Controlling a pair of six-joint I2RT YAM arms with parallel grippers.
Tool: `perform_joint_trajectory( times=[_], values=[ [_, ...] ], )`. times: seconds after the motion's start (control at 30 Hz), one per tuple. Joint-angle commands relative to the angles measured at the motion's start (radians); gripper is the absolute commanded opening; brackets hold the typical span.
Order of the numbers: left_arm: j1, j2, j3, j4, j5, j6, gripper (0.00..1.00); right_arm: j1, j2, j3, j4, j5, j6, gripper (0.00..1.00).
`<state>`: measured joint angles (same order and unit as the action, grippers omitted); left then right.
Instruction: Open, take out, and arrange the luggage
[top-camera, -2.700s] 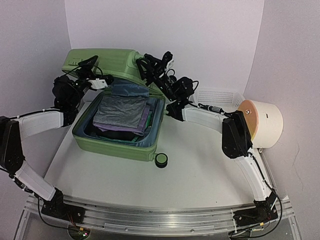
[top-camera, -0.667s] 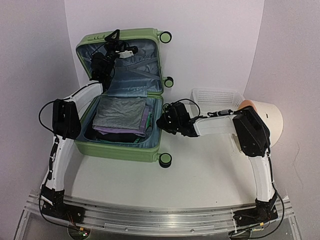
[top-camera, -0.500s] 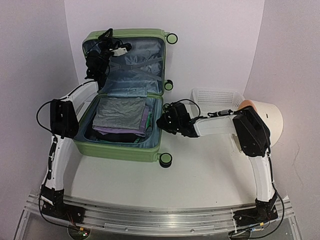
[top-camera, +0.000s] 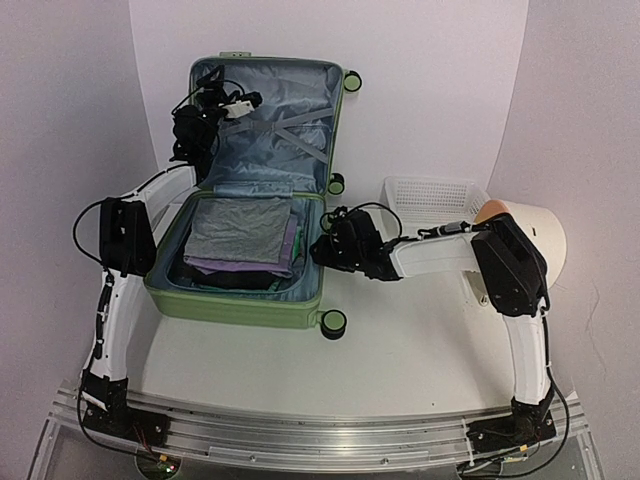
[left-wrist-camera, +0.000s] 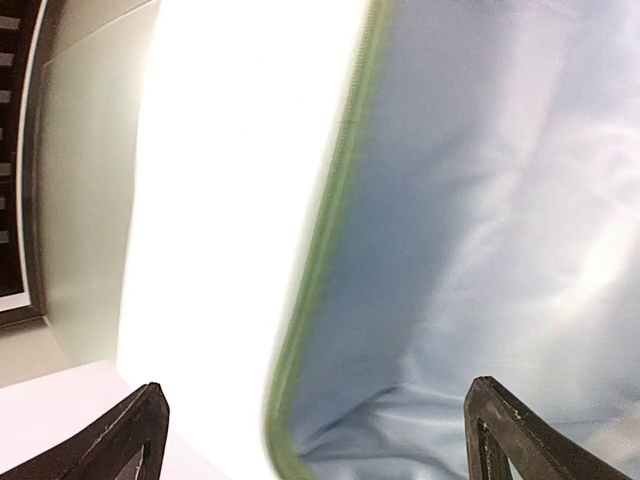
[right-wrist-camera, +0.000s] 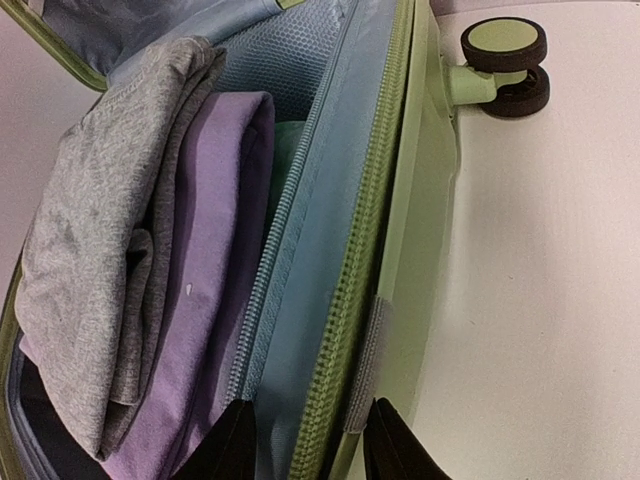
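The light-green luggage (top-camera: 240, 305) lies open, and its lid (top-camera: 285, 120) stands upright with crossed straps over grey-blue lining. Folded grey clothes (top-camera: 238, 228) over purple ones (right-wrist-camera: 215, 250) fill the lower half. My left gripper (top-camera: 212, 78) is open at the lid's upper left corner. In the left wrist view the lid's green rim (left-wrist-camera: 320, 250) runs between its wide-apart fingers (left-wrist-camera: 140, 430). My right gripper (top-camera: 318, 247) straddles the lower half's right wall. One finger (right-wrist-camera: 235, 445) is inside on the lining, the other outside on the shell, part open around the zipper rim (right-wrist-camera: 345, 330).
A white mesh basket (top-camera: 432, 198) stands right of the luggage, with a cream cylinder with an orange face (top-camera: 535, 235) beyond it. Black wheels with green hubs stick out at the luggage's near right corner (top-camera: 333, 322) and by the hinge (right-wrist-camera: 503, 45).
The lid has swung from low at the back to fully upright and has shifted right. My left gripper rose with it. The right gripper came down from the lid to the right wall.
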<state>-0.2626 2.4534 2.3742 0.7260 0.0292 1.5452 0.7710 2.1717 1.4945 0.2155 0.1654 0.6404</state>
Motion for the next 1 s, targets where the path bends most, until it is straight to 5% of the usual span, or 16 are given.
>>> perform_joint_trajectory(
  times=[0.0, 0.4, 0.57, 0.73, 0.97],
  values=[
    [-0.011, -0.113, -0.137, 0.074, -0.05, 0.0, 1.0, 0.022, 0.029, 0.065, -0.057, -0.034, -0.033, 0.41],
    [-0.111, -0.588, -0.646, -0.285, -0.059, -0.196, 1.0, 0.02, -0.111, 0.057, -0.082, 0.012, -0.171, 0.74],
    [-0.147, -0.678, -0.664, -0.663, -0.065, -0.359, 1.0, 0.002, -0.217, 0.045, -0.106, 0.022, -0.272, 0.9],
    [-0.156, -0.712, -0.597, -0.992, 0.013, -0.558, 1.0, -0.089, -0.317, 0.05, -0.271, 0.132, -0.313, 0.92],
    [-0.171, -0.753, -0.678, -1.163, 0.073, -0.729, 1.0, -0.268, -0.055, 0.42, -0.639, 0.25, -0.505, 0.98]
  ],
)
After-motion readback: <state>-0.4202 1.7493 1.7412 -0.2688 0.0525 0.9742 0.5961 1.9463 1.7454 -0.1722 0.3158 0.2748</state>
